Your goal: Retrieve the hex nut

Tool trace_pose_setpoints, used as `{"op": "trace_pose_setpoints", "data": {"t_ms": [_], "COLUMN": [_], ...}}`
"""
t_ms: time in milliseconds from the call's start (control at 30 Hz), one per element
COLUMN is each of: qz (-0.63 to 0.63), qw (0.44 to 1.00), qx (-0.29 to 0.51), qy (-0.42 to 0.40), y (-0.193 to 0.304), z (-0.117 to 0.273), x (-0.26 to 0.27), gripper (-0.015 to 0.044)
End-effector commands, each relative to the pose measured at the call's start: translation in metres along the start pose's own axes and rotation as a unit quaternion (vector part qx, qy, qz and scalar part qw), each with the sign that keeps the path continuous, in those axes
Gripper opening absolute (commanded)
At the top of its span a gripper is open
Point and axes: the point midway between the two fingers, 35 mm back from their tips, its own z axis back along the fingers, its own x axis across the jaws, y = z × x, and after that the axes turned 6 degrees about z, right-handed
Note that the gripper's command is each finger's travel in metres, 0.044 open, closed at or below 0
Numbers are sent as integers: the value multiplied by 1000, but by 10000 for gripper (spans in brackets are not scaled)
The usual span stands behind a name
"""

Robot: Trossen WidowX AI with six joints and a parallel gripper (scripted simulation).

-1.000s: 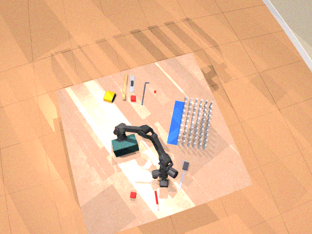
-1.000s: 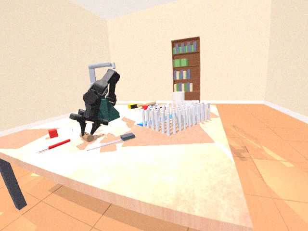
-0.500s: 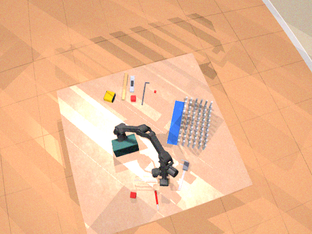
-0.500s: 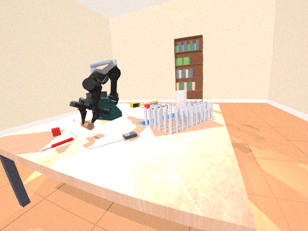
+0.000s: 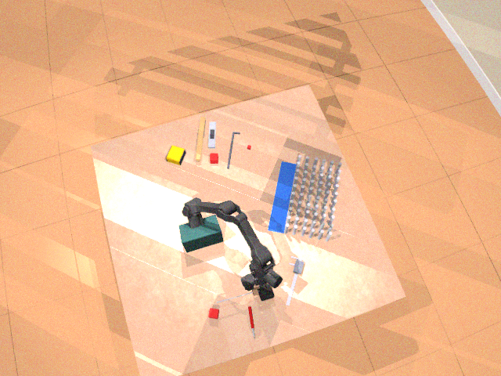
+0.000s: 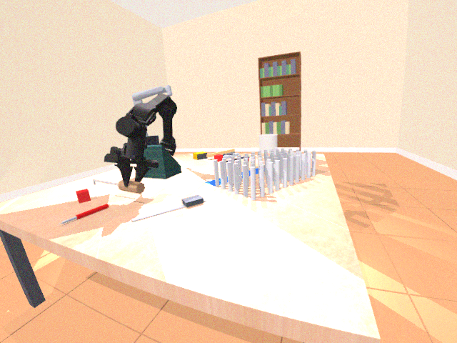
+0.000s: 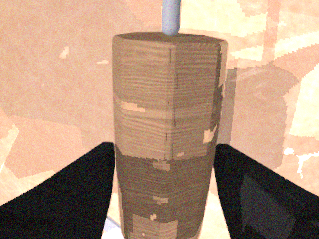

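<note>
My gripper (image 5: 257,292) (image 6: 132,181) (image 7: 164,154) is shut on the wooden handle (image 6: 133,186) (image 7: 166,100) of a thin-rod tool, gripping across it. The metal rod (image 5: 234,298) (image 6: 106,181) (image 7: 171,15) runs out from the handle, with a short bent tip showing in the exterior view. The tool looks slightly raised, its shadow apart from it. The standing spacers (image 5: 296,178) (image 6: 253,184) are upright in rows, far from my gripper. The blue taped strip (image 5: 282,198) (image 6: 254,171) lies along their near side. I cannot make out the nut.
A dark-headed tool (image 5: 298,265) (image 6: 192,201) lies between my gripper and the spacers. A red pen (image 5: 250,316) (image 6: 92,211) and a red cube (image 5: 213,313) (image 6: 83,195) lie nearby. A hex key (image 5: 230,151), wooden stick (image 5: 200,139) and yellow block (image 5: 175,154) lie on the far side.
</note>
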Motion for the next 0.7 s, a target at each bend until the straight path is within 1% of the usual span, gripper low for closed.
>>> {"op": "trace_pose_setpoints", "data": {"t_ms": [0,333,667], "qz": [68,220,364], "qw": [997,972,920], "qx": [28,88,147], "qy": [2,5,-14], "y": [1,0,0], "z": [4,4,5], "x": [0,-6,-12], "gripper": [0,0,0]}}
